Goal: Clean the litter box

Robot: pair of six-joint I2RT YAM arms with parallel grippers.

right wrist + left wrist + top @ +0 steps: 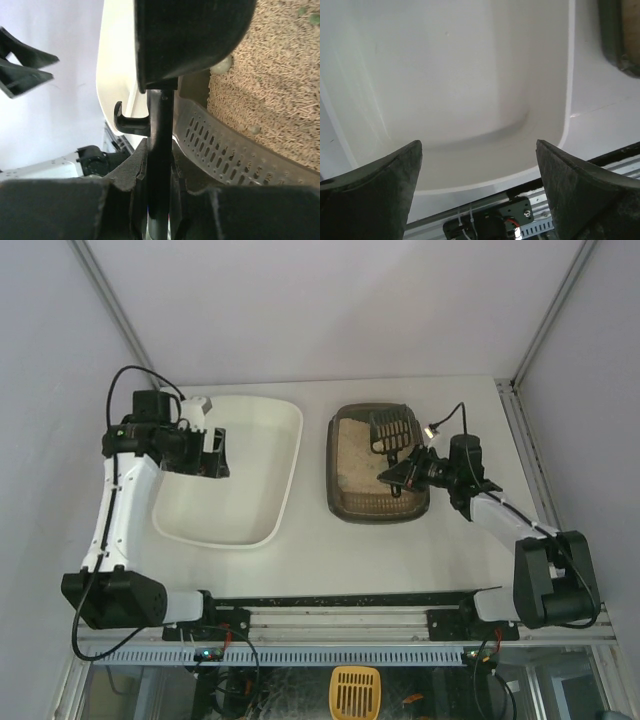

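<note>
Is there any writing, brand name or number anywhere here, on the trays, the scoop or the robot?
No text can be read in any view.
The white tray, the litter box and the scoop: no print shows.
The small black part with wires under the table edge: any marking is too small and blurred to read.

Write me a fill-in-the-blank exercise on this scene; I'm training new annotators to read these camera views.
1. The right gripper is shut on the handle of a dark slotted ____.
2. The left gripper hangs open above the ____ tray.
3. The litter box stands on the ____ arm's side of that tray.
Missing words: scoop; white; right.
</note>
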